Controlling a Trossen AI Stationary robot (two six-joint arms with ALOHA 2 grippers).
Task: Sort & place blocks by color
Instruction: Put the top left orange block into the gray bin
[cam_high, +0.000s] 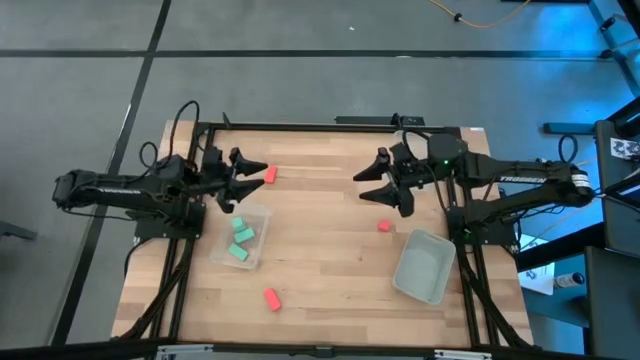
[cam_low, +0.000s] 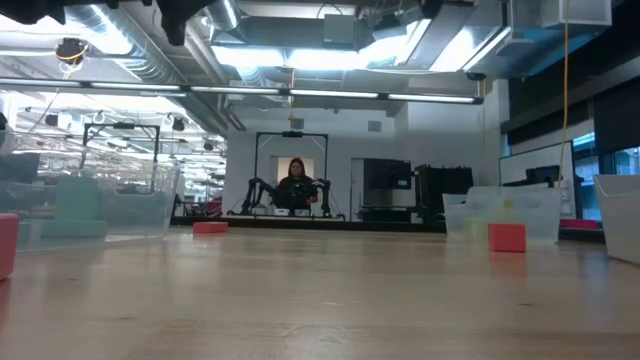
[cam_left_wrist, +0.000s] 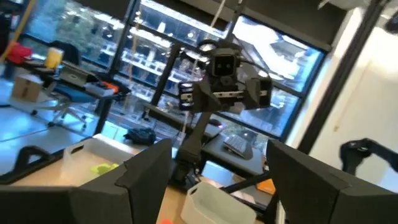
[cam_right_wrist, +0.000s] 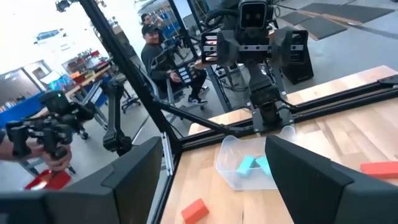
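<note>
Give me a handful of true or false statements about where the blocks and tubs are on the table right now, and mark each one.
1. Three teal blocks lie in the tub near the left arm. True.
2. The tub near the right arm holds a red block. False: it shows no red block inside.
3. Three red blocks lie on the bare table. True.
4. The right pincer grips a red block. False: it is open and holds nothing.
5. The left pincer is open. True.
</note>
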